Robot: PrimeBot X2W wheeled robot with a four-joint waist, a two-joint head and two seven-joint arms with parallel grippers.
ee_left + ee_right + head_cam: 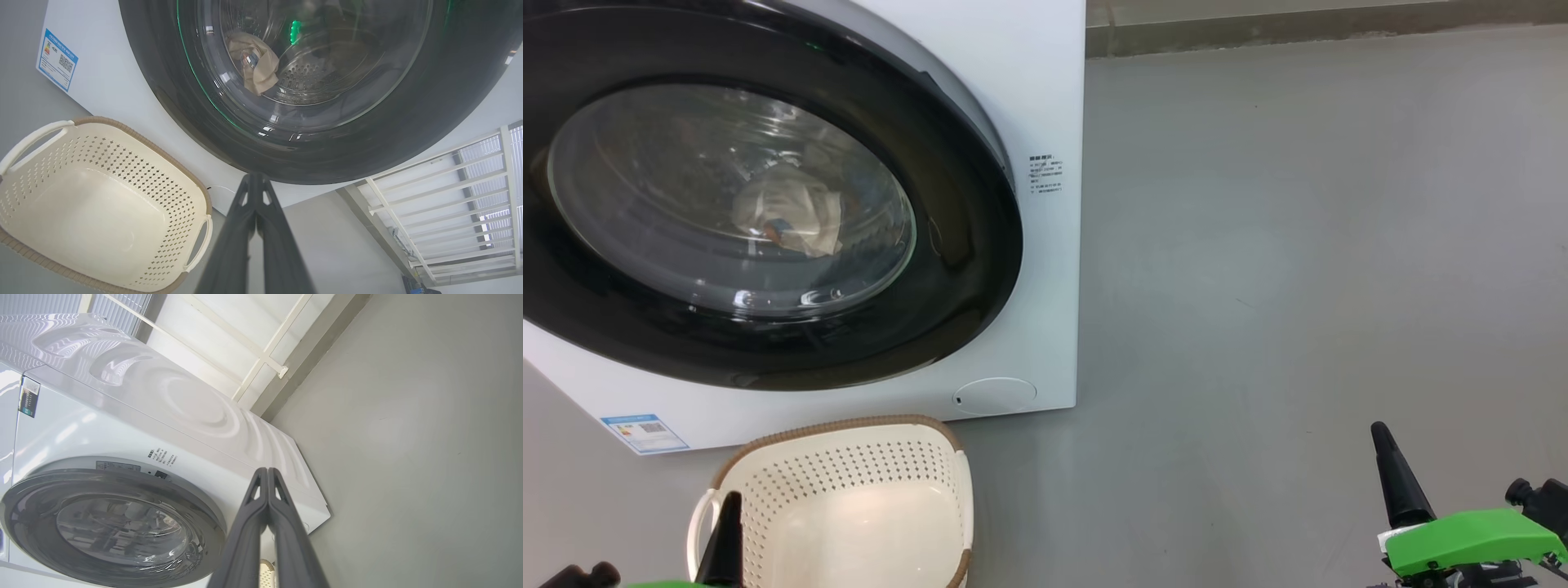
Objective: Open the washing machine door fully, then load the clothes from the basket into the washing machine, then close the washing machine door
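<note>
The left pincer (256, 181) is pressed fully shut, its two dark fingers flat against each other, with nothing between them and touching nothing. Just beside it on the floor (1298, 245) stands the basket (849, 465). Its cream bottom is bare and no garment is left in it. Ahead of this pincer's tips, the washing machine door (964, 269) lies flat against the front of the washing machine (1045, 98). No gap shows around its black ring, so I judge it closed. Through the glass bowl, the clothes (788, 214) rest in the steel drum as a pale bundle with a touch of orange and blue.

From how things lie, all three steps look done: the load is inside, the basket is emptied and the door is back in place. The pictures cannot show whether the latch has caught.

The right pincer (267, 473) is well to the right of the machine, above bare grey floor. It too is closed tight and empty, touching nothing, with the door away to its left.
</note>
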